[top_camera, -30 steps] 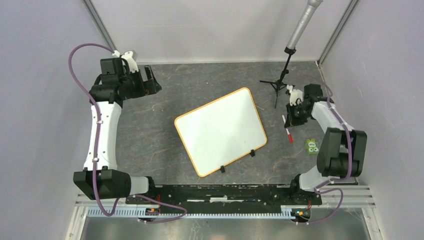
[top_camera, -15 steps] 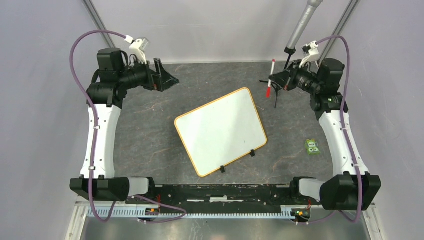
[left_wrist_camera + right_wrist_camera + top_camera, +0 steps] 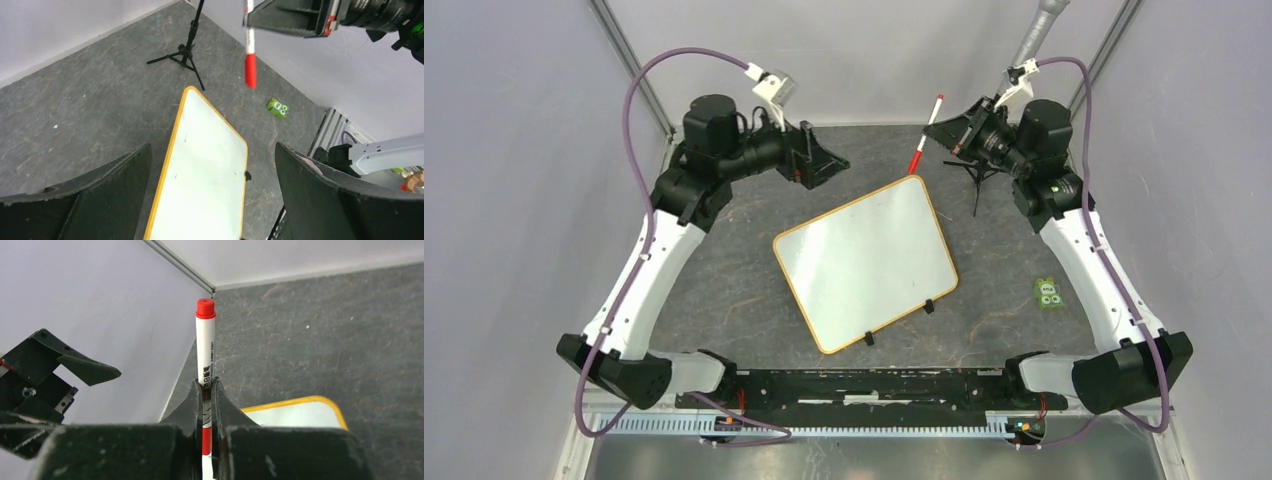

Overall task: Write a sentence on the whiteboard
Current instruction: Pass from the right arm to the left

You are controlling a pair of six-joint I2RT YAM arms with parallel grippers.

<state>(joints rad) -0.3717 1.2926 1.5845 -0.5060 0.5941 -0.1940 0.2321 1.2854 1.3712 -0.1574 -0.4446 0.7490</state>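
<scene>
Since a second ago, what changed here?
The right gripper picked the red marker off the table right of the whiteboard, lifted it and carried it left, toward the board's far corner. The left gripper, open, swung from the far-left corner toward the centre. The whiteboard and green packet stayed put.

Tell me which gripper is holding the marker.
The right gripper: its jaws are shut on the red-capped marker, gripping it mid-barrel. The left gripper is wide open and holds nothing.
</scene>
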